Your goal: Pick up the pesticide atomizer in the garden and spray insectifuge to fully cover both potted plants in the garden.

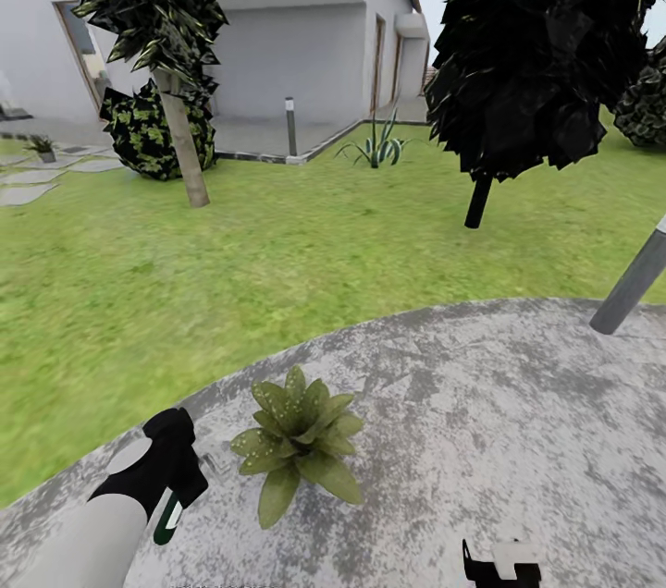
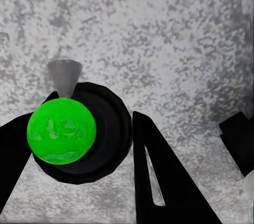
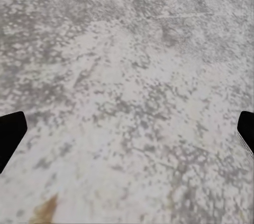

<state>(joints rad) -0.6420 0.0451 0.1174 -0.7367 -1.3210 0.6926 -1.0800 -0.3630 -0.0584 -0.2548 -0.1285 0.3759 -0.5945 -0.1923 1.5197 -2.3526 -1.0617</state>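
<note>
Your left pincer (image 1: 171, 496) is clamped on the atomizer (image 1: 167, 519), and the plant (image 1: 296, 440) sits just to its right, closer than your spread-apart right pincer (image 1: 501, 565).

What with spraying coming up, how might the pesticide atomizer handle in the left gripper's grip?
The pesticide atomizer looks slim and rigid, so it should probably keep its shape in the left gripper. Its body looks rounded in the left wrist view, so it might twist or slip if swung hard. It seems small, so it is likely light.
</note>
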